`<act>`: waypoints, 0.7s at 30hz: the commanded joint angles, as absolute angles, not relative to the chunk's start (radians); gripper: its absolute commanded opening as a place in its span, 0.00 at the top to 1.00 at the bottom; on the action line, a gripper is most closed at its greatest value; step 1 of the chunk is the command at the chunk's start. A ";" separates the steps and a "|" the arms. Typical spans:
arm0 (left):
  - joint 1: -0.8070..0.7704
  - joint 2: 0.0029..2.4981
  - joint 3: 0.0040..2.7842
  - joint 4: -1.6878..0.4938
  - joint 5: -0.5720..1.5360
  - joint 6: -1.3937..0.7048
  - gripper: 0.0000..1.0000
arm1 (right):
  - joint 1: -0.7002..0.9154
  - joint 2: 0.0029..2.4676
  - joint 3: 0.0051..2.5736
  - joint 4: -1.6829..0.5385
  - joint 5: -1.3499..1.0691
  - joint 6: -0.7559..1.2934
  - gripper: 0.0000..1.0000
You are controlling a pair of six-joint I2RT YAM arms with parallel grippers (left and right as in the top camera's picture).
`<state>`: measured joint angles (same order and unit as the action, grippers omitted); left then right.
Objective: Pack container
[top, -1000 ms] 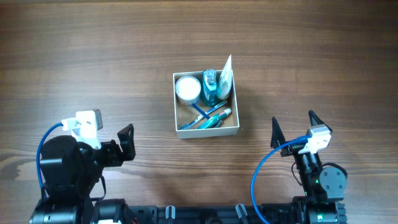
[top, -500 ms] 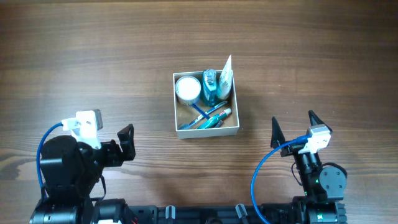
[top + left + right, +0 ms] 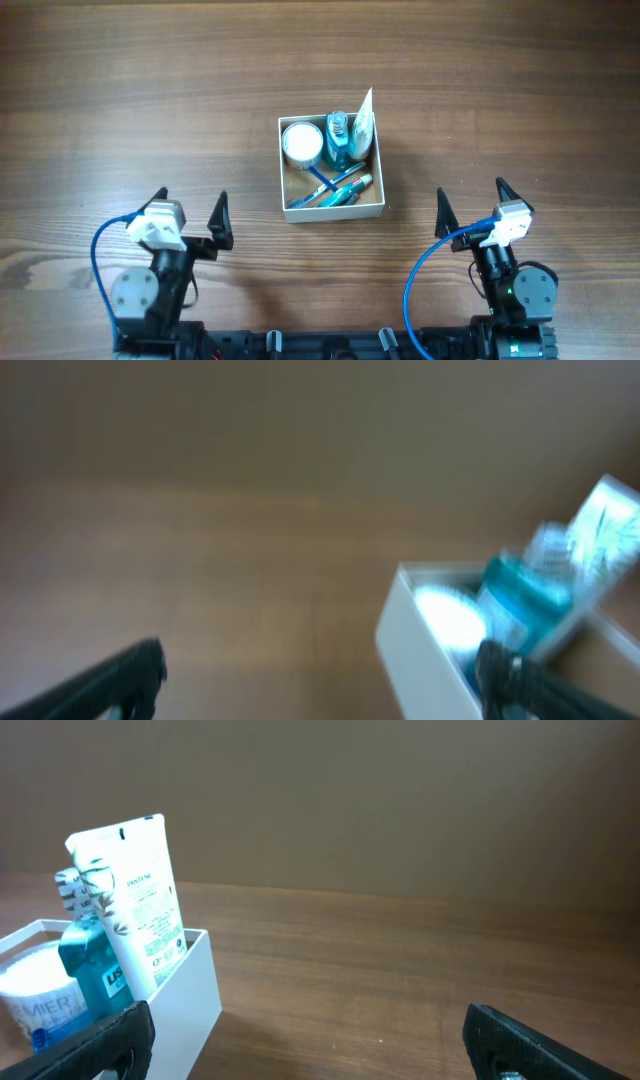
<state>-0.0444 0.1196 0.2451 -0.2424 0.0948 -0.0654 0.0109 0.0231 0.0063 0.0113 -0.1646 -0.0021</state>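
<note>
The container (image 3: 334, 211) is a square white-walled cardboard box at the table's middle. It holds a round white jar (image 3: 301, 143), a teal bottle (image 3: 338, 140), a white tube (image 3: 362, 122) and blue toothbrushes (image 3: 335, 187). It also shows blurred in the left wrist view (image 3: 420, 645) and clearly in the right wrist view (image 3: 185, 995). My left gripper (image 3: 190, 203) is open and empty, near the front left, apart from the box. My right gripper (image 3: 470, 197) is open and empty at the front right, also apart from it.
The wooden table (image 3: 150, 90) stretches around the box. The arm bases sit along the front edge.
The left arm has swung from a sideways pose to face forward, with its open fingers now pointing toward the table's middle. The right arm and the box have not moved.
</note>
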 commanded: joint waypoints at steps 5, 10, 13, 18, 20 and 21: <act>-0.051 0.002 0.006 0.067 0.073 -0.057 0.00 | 0.016 0.025 0.006 0.014 -0.181 -0.008 0.00; -0.056 0.007 0.006 -0.069 0.070 -0.057 0.00 | 0.016 0.025 0.006 0.014 -0.181 -0.008 0.00; -0.056 0.008 0.006 -0.072 0.070 -0.057 0.00 | 0.016 0.025 0.006 0.014 -0.181 -0.008 0.00; -0.056 0.008 0.006 -0.072 0.070 -0.057 0.00 | 0.016 0.025 0.006 0.014 -0.181 -0.008 0.00; -0.056 0.008 0.006 -0.072 0.070 -0.057 0.00 | 0.016 0.025 0.006 0.014 -0.181 -0.008 0.00; -0.056 0.008 0.006 -0.072 0.070 -0.057 0.00 | 0.016 0.025 0.006 0.014 -0.181 -0.008 0.00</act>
<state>-0.0509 0.0143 0.0128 -0.0689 0.0753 -0.0654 0.0109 0.0231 0.0063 0.0116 -0.1646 -0.0021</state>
